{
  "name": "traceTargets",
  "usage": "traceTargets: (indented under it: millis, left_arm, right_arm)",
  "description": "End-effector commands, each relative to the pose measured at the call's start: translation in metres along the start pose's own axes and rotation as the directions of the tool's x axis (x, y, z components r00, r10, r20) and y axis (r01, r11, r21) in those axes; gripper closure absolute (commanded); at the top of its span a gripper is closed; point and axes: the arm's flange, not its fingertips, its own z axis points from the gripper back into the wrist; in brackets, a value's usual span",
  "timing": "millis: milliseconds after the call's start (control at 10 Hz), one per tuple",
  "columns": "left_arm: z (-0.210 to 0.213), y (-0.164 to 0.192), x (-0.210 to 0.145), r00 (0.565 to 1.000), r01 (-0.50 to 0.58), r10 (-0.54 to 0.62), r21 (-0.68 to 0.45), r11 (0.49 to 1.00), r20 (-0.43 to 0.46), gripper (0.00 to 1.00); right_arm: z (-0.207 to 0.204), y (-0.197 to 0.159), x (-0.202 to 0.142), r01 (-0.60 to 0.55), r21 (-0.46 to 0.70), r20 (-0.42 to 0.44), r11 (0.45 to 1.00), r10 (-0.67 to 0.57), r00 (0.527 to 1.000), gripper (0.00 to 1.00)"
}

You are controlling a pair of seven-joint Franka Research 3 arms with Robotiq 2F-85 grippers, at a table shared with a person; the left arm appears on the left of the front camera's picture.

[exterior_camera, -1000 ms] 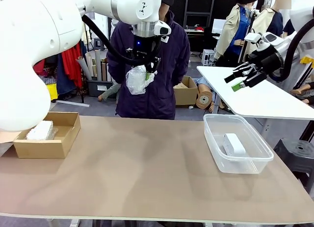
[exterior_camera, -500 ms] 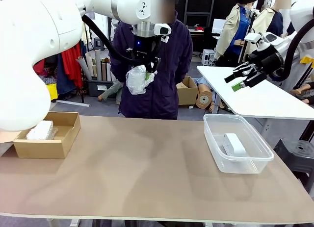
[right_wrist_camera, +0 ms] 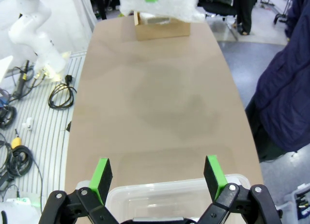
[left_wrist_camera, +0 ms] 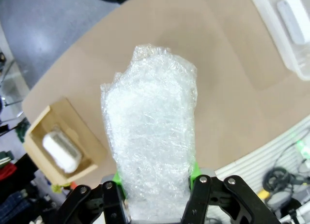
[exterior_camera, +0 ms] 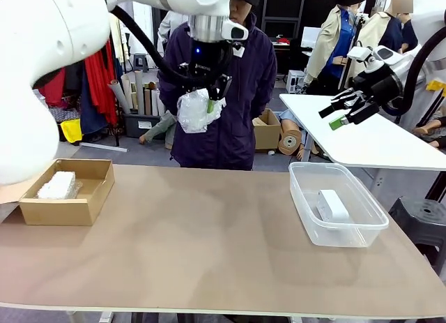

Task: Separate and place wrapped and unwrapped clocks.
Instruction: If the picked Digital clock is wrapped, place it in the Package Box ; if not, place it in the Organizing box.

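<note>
Sorting in progress. The left gripper (exterior_camera: 206, 100) is clenched on a whitish translucent bubble-wrapped clock bundle (exterior_camera: 198, 111), held high in the air above the far edge of the brown table (exterior_camera: 209, 253), in front of a person in a dark purple jacket (exterior_camera: 233, 86). A second bubble-wrapped bundle (exterior_camera: 57, 185) lies in the brown cardboard box (exterior_camera: 70, 192) at the table's left edge. The bare white rounded-rectangular plastic clock (exterior_camera: 332, 205) lies in the clear plastic tub (exterior_camera: 336, 204) near the right edge. The right gripper (exterior_camera: 343, 112) hangs released, jaws wide and empty, beyond the right edge. Likely risks: the slick, yielding wrap may slide between the green pads (left_wrist_camera: 194, 169), which pinch only the bundle's upper end; a drop from this height could damage the clock; a release short of the box would leave the sorting unfinished
</note>
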Motion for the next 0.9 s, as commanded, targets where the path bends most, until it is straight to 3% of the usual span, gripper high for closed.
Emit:
traceTargets:
  millis: [0, 400, 800]
  left_arm:
    - [0.019, 0.004, -0.031, 0.999, -0.037, 0.037, 0.020, 0.999, -0.013, 1.00]
    - [0.028, 0.032, -0.106, 0.992, -0.115, 0.116, 0.027, 0.993, -0.041, 1.00]
    - [0.021, 0.071, -0.168, 0.981, -0.193, 0.193, 0.081, 0.978, 0.011, 1.00]
  right_arm:
    - [0.001, 0.001, 0.002, -0.006, -0.002, 0.000, 1.000, 0.006, 1.000, 0.00]
    - [0.001, 0.001, 0.002, -0.006, -0.002, 0.000, 1.000, 0.006, 1.000, 0.00]
    - [0.001, 0.001, 0.002, -0.006, -0.002, 0.000, 1.000, 0.006, 1.000, 0.00]
